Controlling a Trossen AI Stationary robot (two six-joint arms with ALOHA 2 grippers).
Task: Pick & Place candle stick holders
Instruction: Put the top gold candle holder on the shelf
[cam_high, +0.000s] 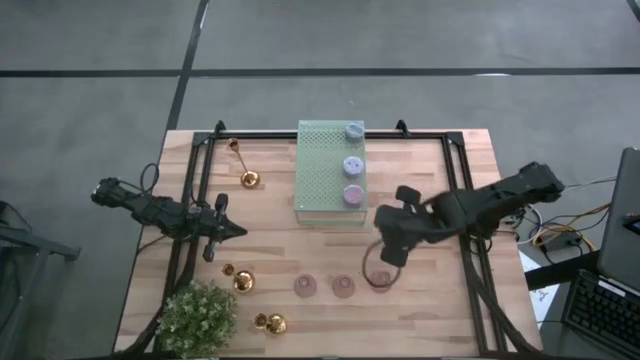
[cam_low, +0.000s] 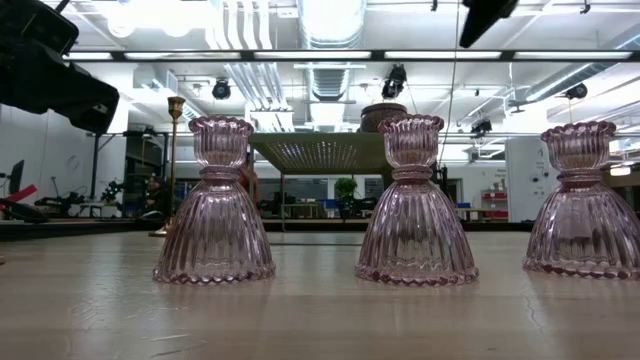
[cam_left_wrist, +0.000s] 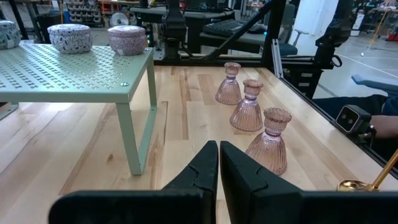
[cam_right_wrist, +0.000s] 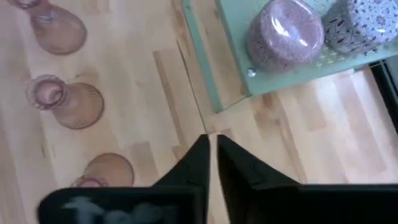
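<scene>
Jaws pressed together and empty, the right gripper (cam_high: 389, 258) hovers right of centre, above the rightmost of three pink glass holders (cam_high: 343, 287) along the lower frame; the left gripper (cam_high: 238, 231), also closed, waits centre-left.

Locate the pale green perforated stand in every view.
High view: the green stand is mid-table, toward the far edge.
Low view: in the background, its underside shows between the left and middle glass holders.
Left wrist view: it fills the upper left, with one leg showing.
Right wrist view: only a corner shows, upper right.
Shared landmark: the row of three pink glass holders.
</scene>
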